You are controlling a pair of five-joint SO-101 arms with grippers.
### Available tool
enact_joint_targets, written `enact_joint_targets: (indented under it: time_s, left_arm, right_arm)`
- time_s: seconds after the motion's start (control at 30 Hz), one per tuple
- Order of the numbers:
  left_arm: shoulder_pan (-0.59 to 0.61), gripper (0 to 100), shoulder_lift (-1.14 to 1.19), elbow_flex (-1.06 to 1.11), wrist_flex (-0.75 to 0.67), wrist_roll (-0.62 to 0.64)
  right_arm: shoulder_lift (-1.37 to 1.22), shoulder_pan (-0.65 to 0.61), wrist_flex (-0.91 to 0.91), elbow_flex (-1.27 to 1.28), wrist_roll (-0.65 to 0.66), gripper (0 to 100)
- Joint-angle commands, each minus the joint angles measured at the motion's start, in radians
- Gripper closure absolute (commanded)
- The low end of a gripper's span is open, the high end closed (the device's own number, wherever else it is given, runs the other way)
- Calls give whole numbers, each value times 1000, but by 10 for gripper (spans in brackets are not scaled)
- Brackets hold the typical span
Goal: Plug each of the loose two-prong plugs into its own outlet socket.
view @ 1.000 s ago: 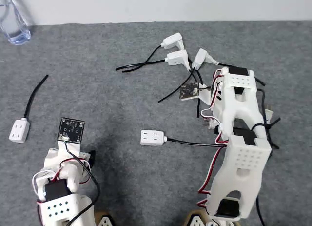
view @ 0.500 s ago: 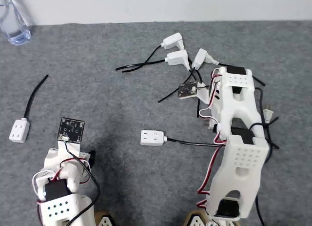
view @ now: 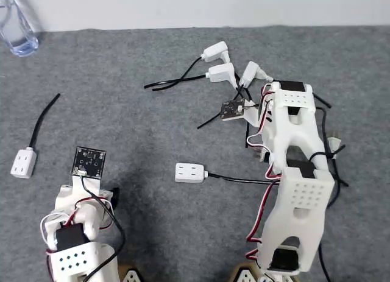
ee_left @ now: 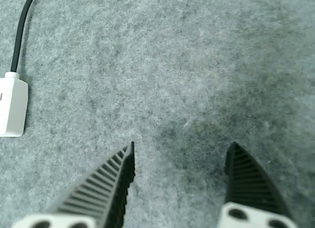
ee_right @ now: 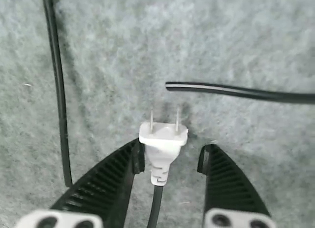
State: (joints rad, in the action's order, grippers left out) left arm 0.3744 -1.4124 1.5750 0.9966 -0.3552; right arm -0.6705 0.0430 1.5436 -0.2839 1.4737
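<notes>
Three white sockets, each with a plug already in it, lie in the upper centre of the high view on a grey felt table top [view: 140, 123]. They are the top pair [view: 215, 50], the middle pair [view: 222, 73] and the angled pair [view: 251, 70], their black cords trailing left and down. The right arm [view: 297, 148] stretches up the right side of the frame, its wrist camera board [view: 232, 109] just below the cluster.

In the right wrist view, the right gripper [ee_right: 173, 145] stands part open astride a white two-prong plug [ee_right: 163, 134] that lies flat on the felt, prongs toward the top of the frame. The finger [ee_right: 115, 174] at lower left appears to touch the plug's body, while the one at lower right stands clear. A loose cord end [ee_right: 236, 91] crosses just above the prongs, and a second black cord [ee_right: 56, 90] runs down the left side. Which plug of the high view this is cannot be told.

The centre socket [view: 189, 172] lies mid-frame in the high view, unplugged, its cord running right beneath the right arm. The far socket [view: 22, 162] sits at the left edge, its cord [view: 42, 120] curving upward. The left arm [view: 76, 233] sits at lower left. In the left wrist view, the left gripper [ee_left: 181, 146] gapes wide over the felt, holding nothing, with the far socket [ee_left: 11, 105] at the frame's left edge. A clear bottle [view: 15, 26] stands in the upper left corner.
</notes>
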Motion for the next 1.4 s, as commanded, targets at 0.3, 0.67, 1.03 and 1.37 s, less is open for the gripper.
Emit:
enact_joint_targets:
  time_s: [0.3,0.67,1.03,1.37]
  left_arm:
    - [-9,716,-6,-7,-15,6]
    - [-9,716,-6,-7,-14,6]
    - [-9,716,-6,-7,-14,6]
    - [-9,716,-6,-7,-14,6]
  right_arm:
    - [-28,-58,97,17,0,847]
    - [-27,-54,81,35,-2,847]
    - [-27,-35,68,34,0,847]
    - [-16,-33,70,35,0,845]
